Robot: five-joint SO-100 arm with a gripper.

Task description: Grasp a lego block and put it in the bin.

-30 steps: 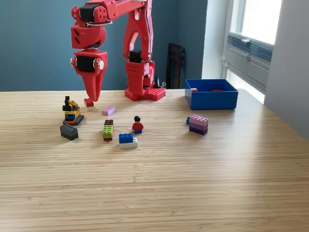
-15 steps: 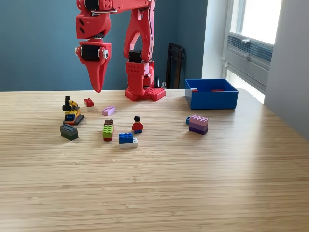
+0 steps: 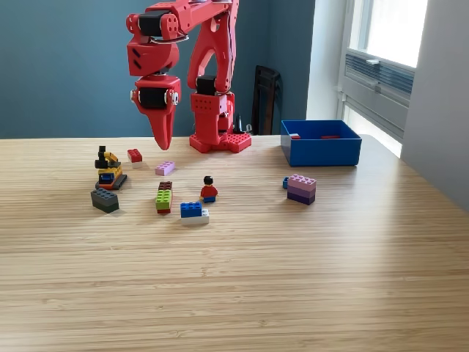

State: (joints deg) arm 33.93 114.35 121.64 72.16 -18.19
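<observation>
Tool (image 3: 162, 141) hangs closed and empty, upper left; pink block (image 3: 165, 168) below looks light, rigid, best pinched across its sides.

The red arm's hand (image 3: 162, 139) hangs pointed down, empty, above the pink block (image 3: 165, 168) on the table (image 3: 293, 279). The blue bin (image 3: 321, 150) sits well apart toward the exterior view's right.
</observation>
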